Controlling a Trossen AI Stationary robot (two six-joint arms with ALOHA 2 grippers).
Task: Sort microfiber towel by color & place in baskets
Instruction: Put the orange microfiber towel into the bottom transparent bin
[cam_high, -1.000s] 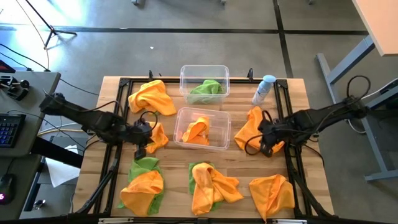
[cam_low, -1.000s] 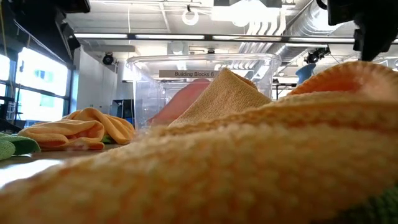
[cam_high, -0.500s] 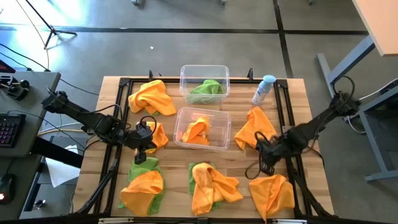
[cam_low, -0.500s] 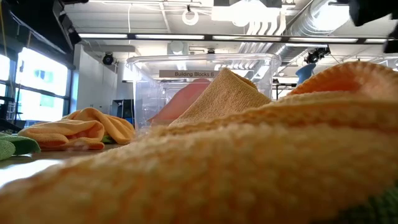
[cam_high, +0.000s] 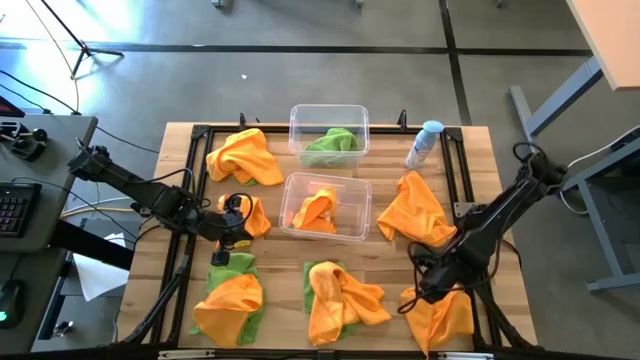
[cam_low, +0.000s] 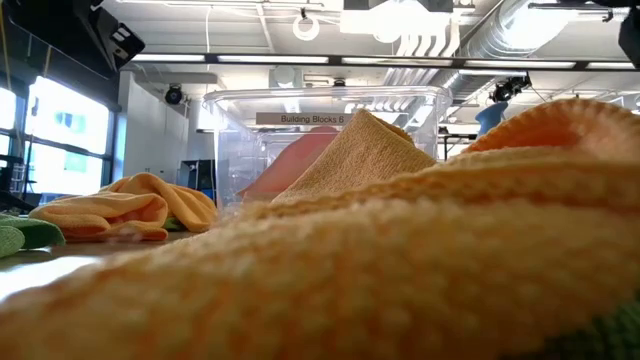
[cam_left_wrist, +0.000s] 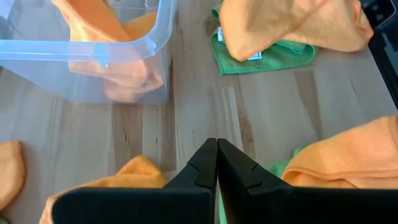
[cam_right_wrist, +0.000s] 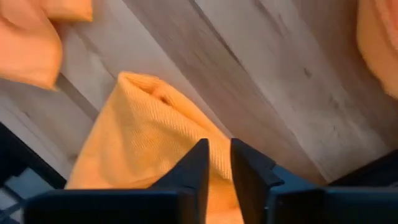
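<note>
Microfiber towels (cam_high: 437, 312), crumpled, nubby-woven, strewn over plank-grained table (cam_high: 385, 268); clear round-cornered baskets (cam_high: 327, 205) mid-table. Right claw (cam_high: 426, 292) slightly parted above orange cloth; left claw (cam_high: 233, 237) clenched, empty.

The high view looks straight down on the whole table (cam_high: 470, 140); the low view sits level, pressed against an orange cloth (cam_low: 400, 270); both share the clear tub (cam_high: 327, 205).

Lit evenly and brightly from above, casting only soft, short shadows across the tabletop (cam_high: 388, 262). Blurring heavily at table height, an orange towel (cam_low: 400, 270) pressed against the lens filling the foreground. Glaring from ceiling strip lights (cam_low: 300, 58) and a window (cam_low: 55, 125) behind. Softening slightly in both wrist views.
</note>
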